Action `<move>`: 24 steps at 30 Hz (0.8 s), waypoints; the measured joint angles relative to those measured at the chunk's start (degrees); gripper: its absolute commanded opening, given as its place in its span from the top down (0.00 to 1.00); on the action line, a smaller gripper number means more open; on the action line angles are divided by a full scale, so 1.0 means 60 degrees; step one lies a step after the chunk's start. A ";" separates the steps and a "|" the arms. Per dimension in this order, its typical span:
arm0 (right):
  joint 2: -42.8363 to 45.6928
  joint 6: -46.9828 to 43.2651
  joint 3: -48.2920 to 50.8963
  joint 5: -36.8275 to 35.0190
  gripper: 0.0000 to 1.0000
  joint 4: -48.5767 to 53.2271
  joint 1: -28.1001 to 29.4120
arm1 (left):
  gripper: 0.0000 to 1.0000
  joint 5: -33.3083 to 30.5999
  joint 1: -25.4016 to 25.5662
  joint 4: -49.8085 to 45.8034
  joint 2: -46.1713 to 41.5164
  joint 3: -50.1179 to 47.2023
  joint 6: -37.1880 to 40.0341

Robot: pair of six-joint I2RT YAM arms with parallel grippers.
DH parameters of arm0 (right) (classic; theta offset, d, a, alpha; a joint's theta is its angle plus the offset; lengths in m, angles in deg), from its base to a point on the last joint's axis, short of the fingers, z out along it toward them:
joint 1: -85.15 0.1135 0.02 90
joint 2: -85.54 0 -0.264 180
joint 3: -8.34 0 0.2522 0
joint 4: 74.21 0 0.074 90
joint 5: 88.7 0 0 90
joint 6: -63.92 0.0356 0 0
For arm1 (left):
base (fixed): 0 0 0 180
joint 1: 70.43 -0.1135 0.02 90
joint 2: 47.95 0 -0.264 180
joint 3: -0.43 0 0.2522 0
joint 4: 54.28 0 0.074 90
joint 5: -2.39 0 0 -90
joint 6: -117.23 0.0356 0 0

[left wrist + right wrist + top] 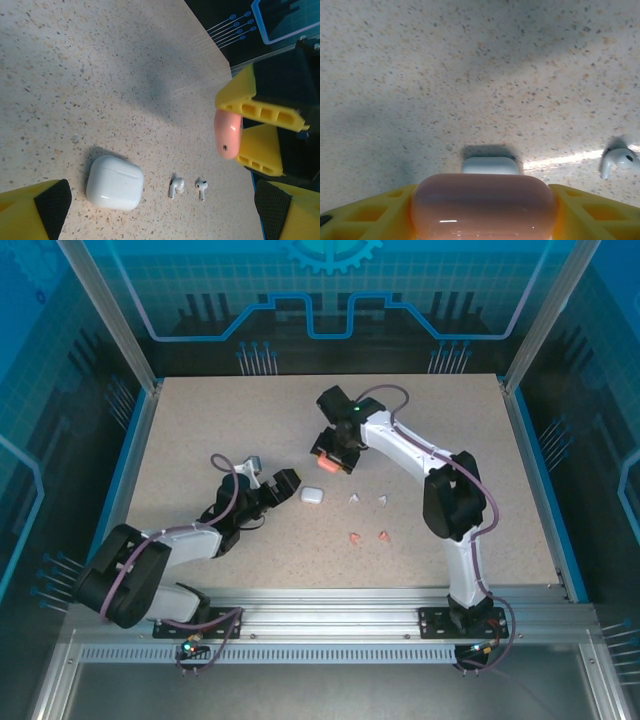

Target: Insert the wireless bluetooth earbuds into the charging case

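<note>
My right gripper (335, 453) hangs above the table's middle, shut on a salmon-pink charging case (482, 206) clamped between its yellow fingers (260, 150). A closed white charging case (114, 182) lies on the table just below and in front of it. Two white earbuds (176, 186) (201, 187) lie side by side to the right of the white case. Two pink earbuds (354, 537) (383, 535) lie nearer the arms. My left gripper (283, 483) stands open just left of the white case, nothing between its fingers.
The speckled tabletop (200, 440) is bounded by blue rails and aluminium posts (110, 320). The right arm's elbow (455, 502) stands to the right of the earbuds.
</note>
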 measured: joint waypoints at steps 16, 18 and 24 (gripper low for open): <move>-0.0412 0.0324 -0.0430 0.0630 0.36 -0.0171 -0.0007 | 0.01 -0.1031 0.0561 0.0619 0.0441 0.0452 0.0291; -0.0452 0.0361 -0.0528 0.0707 0.36 -0.0219 0.0004 | 0.01 -0.0980 0.0597 0.0929 0.0834 0.0576 0.0288; -0.0499 0.0466 -0.0805 0.0900 0.36 -0.0244 0.0018 | 0.02 -0.0903 0.0787 0.1392 0.1541 0.0951 0.0288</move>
